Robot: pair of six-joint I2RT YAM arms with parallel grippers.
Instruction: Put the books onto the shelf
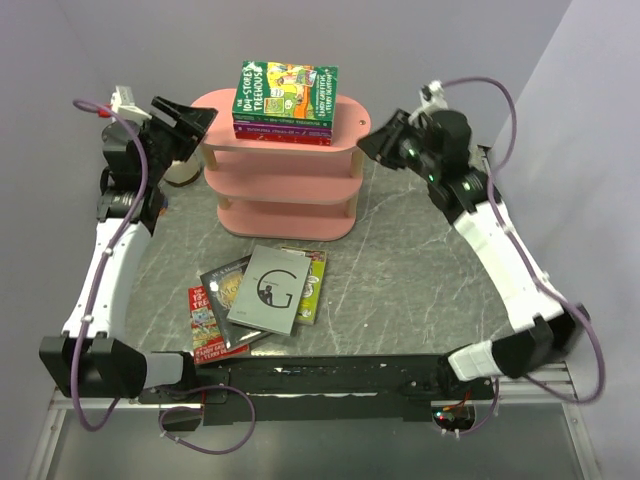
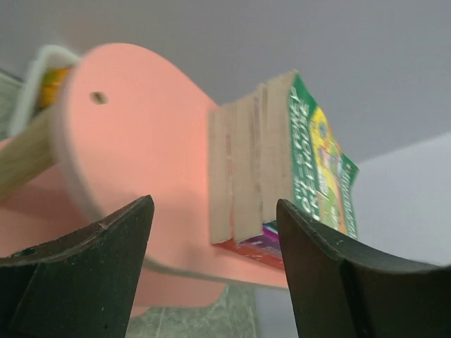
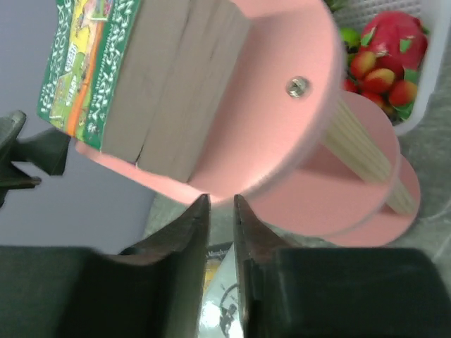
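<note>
Black-fingered, the left gripper point(image 2: 213, 208) hangs spread wide and empty. The right gripper point(image 3: 220, 204) shows only a thin gap and pinches nothing. Straight ahead of each, between the two, a stack of books point(image 1: 285, 95) lies flat on top of the pink shelf point(image 1: 290, 222), green cover up, long axis running gripper to gripper, page ends facing both. Bare board rim separates each gripper from the stack. Below both and nearer the arms' bases, four books point(image 1: 262, 295) overlap on the surface point(image 1: 420, 280), bare to their right.

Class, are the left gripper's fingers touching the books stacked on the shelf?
Apart. The top view shows bare pink shelf board between the left gripper and the stacked books.
</note>
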